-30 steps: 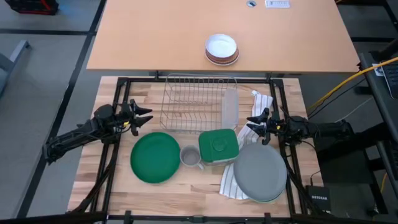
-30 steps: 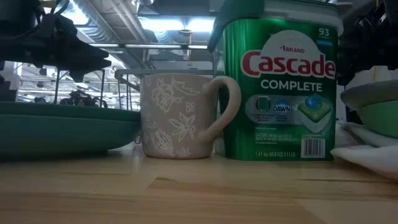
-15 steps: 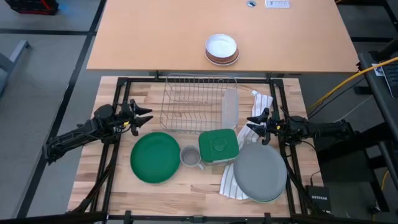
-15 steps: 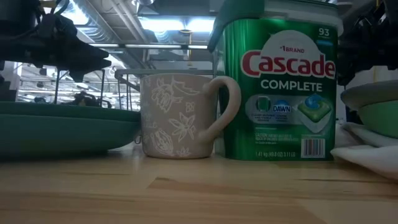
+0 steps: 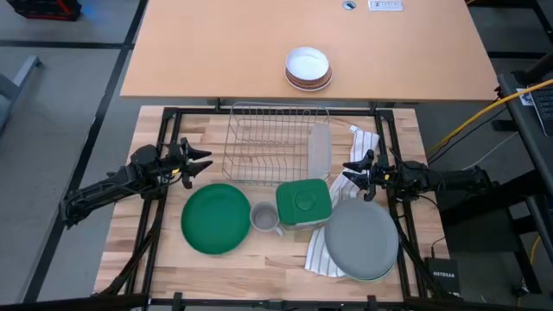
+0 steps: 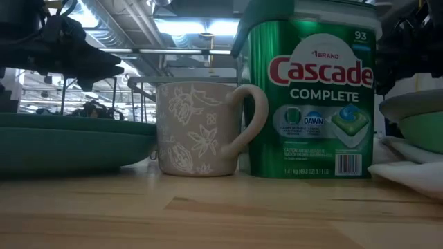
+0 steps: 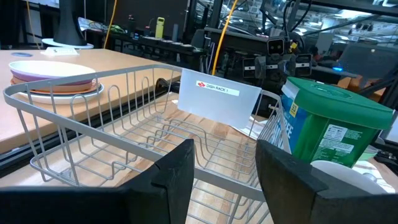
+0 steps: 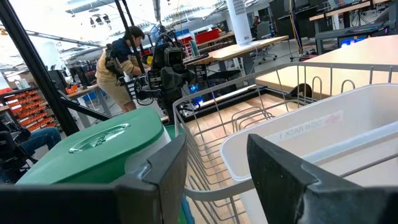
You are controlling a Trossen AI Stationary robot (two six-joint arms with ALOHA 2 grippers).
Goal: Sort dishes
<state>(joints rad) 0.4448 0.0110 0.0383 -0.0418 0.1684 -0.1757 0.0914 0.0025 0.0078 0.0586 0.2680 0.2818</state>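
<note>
Dark green plate near left fingers, untouched.

Dish rack: table centre, toward 12 o'clock. Tub: directly at the rack's 6 o'clock. Mug: touching or just beside the tub, at its 9 o'clock. Plate: at the mug's 9 o'clock. Stacked plates: on a towel, at the tub's 4 o'clock. Bowl: on the far desk, at the rack's 12 o'clock.
</note>
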